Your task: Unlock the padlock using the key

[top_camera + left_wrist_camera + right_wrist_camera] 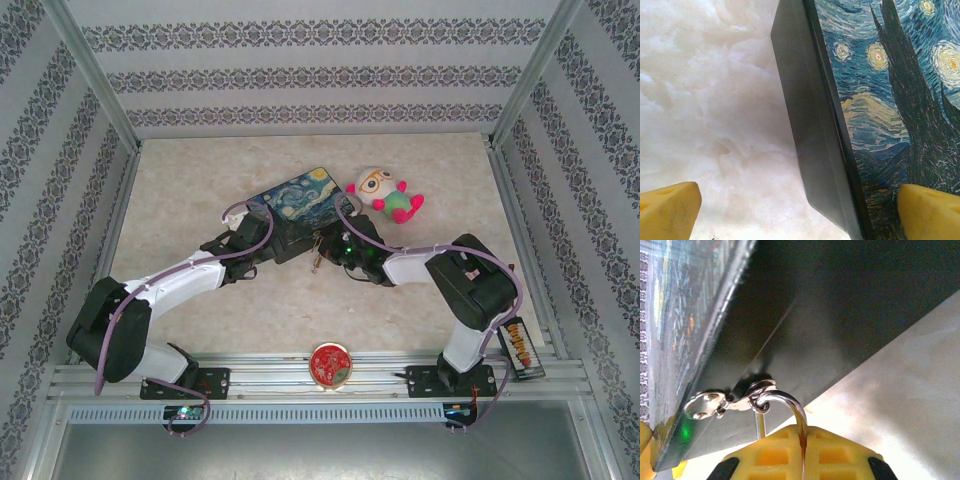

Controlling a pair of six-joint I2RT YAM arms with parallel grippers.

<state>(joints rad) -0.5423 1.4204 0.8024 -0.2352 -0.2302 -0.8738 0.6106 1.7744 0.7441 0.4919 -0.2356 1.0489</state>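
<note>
The padlock's silvery shackle (786, 405) hooks through the small metal hasp ring (756, 399) on the side of the dark starry-night tin box (830, 305). My right gripper (802, 442) is shut on the padlock; its yellow fingers (840, 455) hide the brass body. From above, the padlock (318, 252) is a small brass speck at the box's (300, 203) front edge, with my right gripper (336, 250) beside it. My left gripper (800, 215) is open and straddles the box's near left edge (815, 150); one yellow fingertip (670, 210) is over the table, the other (930, 212) over the painted lid. The key is hidden.
A plush toy (388, 195) lies just right of the box. A round red tin (329, 363) sits on the rail at the near edge between the arm bases. A black case lies to the right of the right base. Patterned walls close the table in.
</note>
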